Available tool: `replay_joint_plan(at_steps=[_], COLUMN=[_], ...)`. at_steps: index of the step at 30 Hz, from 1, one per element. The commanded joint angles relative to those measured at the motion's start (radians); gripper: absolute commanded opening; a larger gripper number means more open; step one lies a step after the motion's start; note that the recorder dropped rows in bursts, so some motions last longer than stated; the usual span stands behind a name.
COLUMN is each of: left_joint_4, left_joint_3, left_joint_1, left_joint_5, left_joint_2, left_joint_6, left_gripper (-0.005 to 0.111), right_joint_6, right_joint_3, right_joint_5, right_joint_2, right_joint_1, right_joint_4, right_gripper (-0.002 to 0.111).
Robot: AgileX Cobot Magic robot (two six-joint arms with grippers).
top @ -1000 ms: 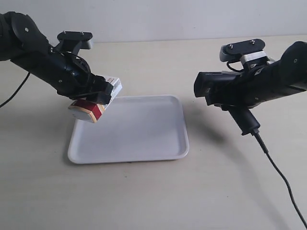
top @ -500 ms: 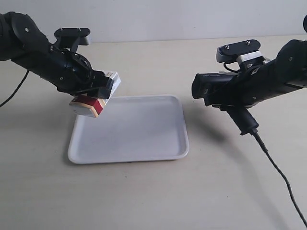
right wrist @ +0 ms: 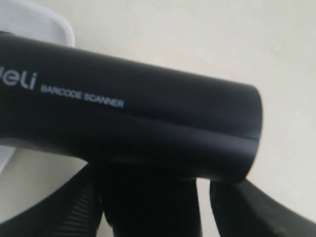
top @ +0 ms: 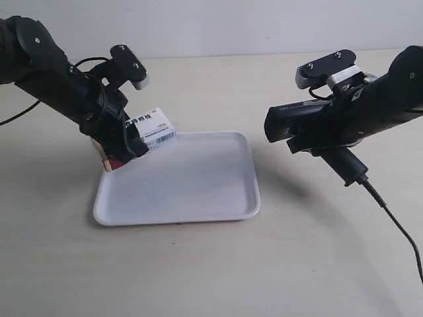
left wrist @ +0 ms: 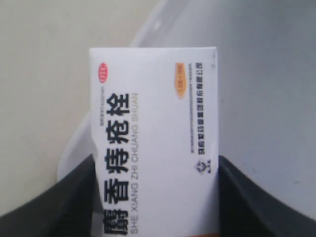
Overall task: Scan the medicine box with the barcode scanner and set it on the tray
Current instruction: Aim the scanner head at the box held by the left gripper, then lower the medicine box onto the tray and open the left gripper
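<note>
The left pincer [left wrist: 155,197] is clamped on the medicine box [top: 151,129], one dark finger on each long edge, and it holds the box in the air just above the tray [top: 198,198], over the tray's corner nearest that arm. The barcode side faces out across the tray toward the barcode scanner [top: 297,122], which the right pincer [right wrist: 153,197] grips around its body, off the tray's far side and above the bare worktop [top: 211,271]. This looks like the scan itself, so the job now is alignment: keep the box steady with the barcode square to the scanner's window, level the scanner's head at those stripes, and avoid tipping the box so the code falls out of line. Once the read is made, the box only has to go down flat onto the tray beneath it. Hard to judge here: the scanner's window faces away in the exterior view, the trigger is hidden, the right wrist view is filled by the scanner's black barrel, and the box's red end is tucked behind the left arm.
</note>
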Motion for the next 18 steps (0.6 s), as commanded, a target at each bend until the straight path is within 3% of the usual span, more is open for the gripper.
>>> replay_joint_plan(at_steps=[1, 6, 10, 18], left_joint_4=[-0.151, -0.325, -0.364, -0.375], left_joint_3=[0.012, 0.015, 0.019, 0.023], left_joint_1=[-0.002, -0.002, -0.002, 0.008], left_joint_5=[0.066, 0.195, 0.258, 0.227], left_joint_2=[-0.003, -0.021, -0.021, -0.021], left_joint_6=[0.295, 0.601, 0.809, 0.819], left_gripper=[0.0, 0.0, 0.0, 0.0], right_joint_6=[0.036, 0.078, 0.077, 0.113], right_joint_3=[-0.005, -0.005, -0.005, -0.005], right_joint_5=[0.029, 0.029, 0.026, 0.082], right_joint_2=[-0.011, -0.011, -0.011, -0.011], right_joint_1=[-0.031, -0.055, -0.052, -0.054], right_joint_4=[-0.112, -0.14, -0.14, -0.18], right_gripper=[0.0, 0.0, 0.0, 0.0])
